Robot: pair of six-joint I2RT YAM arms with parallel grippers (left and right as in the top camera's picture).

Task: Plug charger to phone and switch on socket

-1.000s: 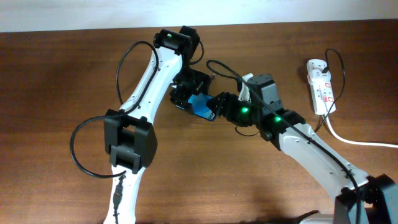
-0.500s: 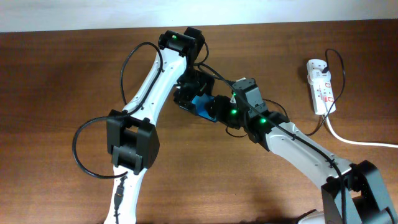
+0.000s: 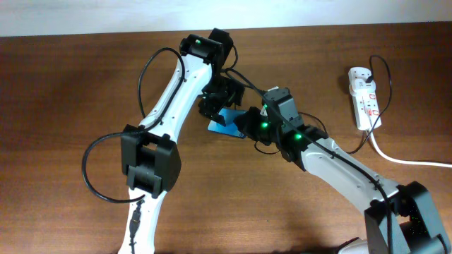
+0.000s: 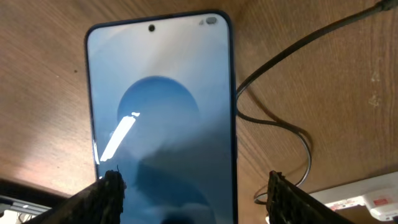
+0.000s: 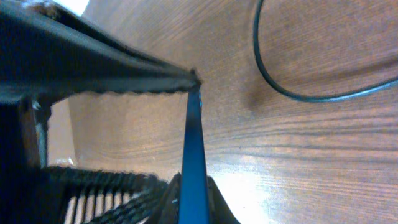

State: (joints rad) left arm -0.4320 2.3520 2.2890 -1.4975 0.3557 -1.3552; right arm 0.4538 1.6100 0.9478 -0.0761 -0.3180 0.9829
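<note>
As the phone (image 4: 161,106) is being pinched edgewise by the right gripper (image 5: 186,127), the left gripper (image 4: 196,180) is hovering with fingers spread over the phone's lower end, the long axis pointing straight away from it. The charger (image 4: 280,56) is looping just beside the phone, tip unseen; the socket (image 3: 365,99) is lying well apart from it.

Robot lab bench; two white-and-black jointed arms, left arm (image 3: 173,92) and right arm (image 3: 346,169), green status lights lit, reach in from 6 o'clock over a wood-grain table (image 3: 56,85); white socket (image 3: 365,99) at 3 o'clock; pale wall (image 3: 70,14) along 12 o'clock.
</note>
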